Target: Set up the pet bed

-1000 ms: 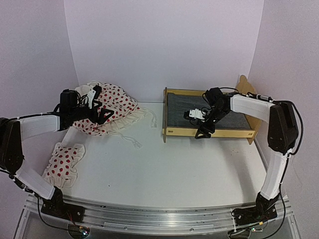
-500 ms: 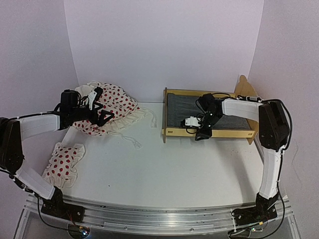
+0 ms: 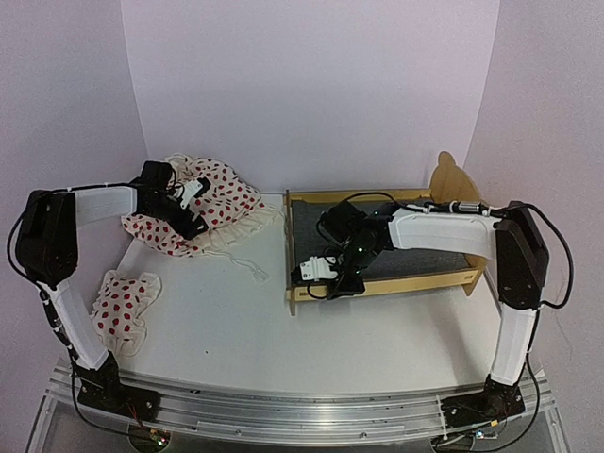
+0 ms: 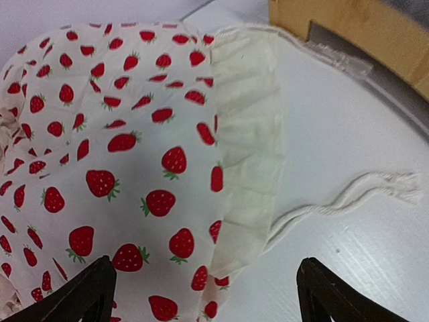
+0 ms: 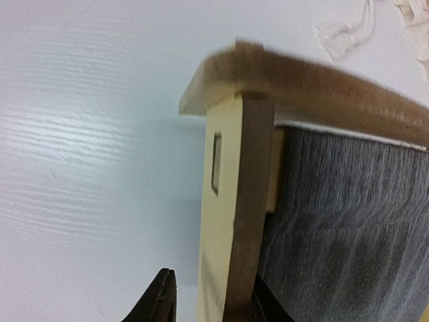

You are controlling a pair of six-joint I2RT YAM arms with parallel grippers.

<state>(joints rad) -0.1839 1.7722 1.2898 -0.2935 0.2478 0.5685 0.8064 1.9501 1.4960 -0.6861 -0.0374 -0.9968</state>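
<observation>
Plywood sits between the right gripper's (image 3: 332, 281) half-closed jaws. They straddle the near side rail (image 5: 228, 201) of the small light-wood pet bed with the dark grey mattress (image 3: 434, 264), just beside its footboard (image 5: 322, 94). Whether they pinch it yet I cannot tell. From there the bed's length runs rightward to the scalloped headboard (image 3: 451, 175). Well to the left, the left gripper (image 3: 184, 203) hangs spread wide over the strawberry-print ruffled cloth (image 3: 222, 203). A loose white cord (image 3: 250, 269) lies between.

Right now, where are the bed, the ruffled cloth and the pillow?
bed (image 3: 406, 281), overhead view, on its near side rail.
cloth (image 3: 222, 203), overhead view, on its printed middle.
pillow (image 3: 121, 307), overhead view, on its middle.
</observation>
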